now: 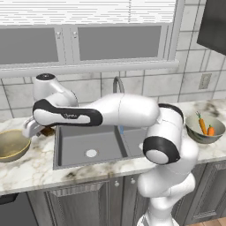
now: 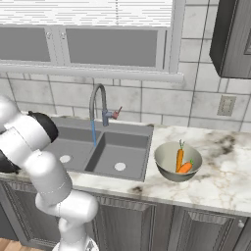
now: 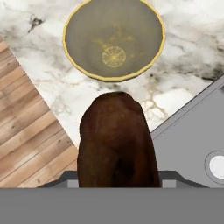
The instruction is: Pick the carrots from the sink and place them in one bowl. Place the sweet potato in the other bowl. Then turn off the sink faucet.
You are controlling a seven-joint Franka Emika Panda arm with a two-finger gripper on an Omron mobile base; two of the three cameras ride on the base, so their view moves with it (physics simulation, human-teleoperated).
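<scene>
In the left base view, the white arm reaches across the wide grey double-basin sink [image 1: 90,145] and ends in the gripper [image 1: 39,129] just beside the round tan-gold bowl with the olive-brown inside [image 1: 11,145]; a dark brown lump sits at the fingers. The two small orange carrots with green tops [image 1: 205,126] already lie in the round grey metallic bowl [image 1: 204,130], well apart from the fingers on the far side of the sink. In the right base view, the tall grey gooseneck faucet with the red-tipped lever [image 2: 102,109] runs a thin blue stream into the basin, so shut-off is judged outstanding. In the hand view, the dark brown oblong sweet potato [image 3: 116,142] stands between the fingers, which appear clamped on it, though the tips themselves are hidden behind it. The tan-gold bowl lies ahead of the fingers, not beneath them. Risk: releasing here would likely drop the sweet potato onto the marble counter [image 3: 39,61] short of the rim, or let it roll to the sink edge; a loose grip could produce the same result.
</scene>
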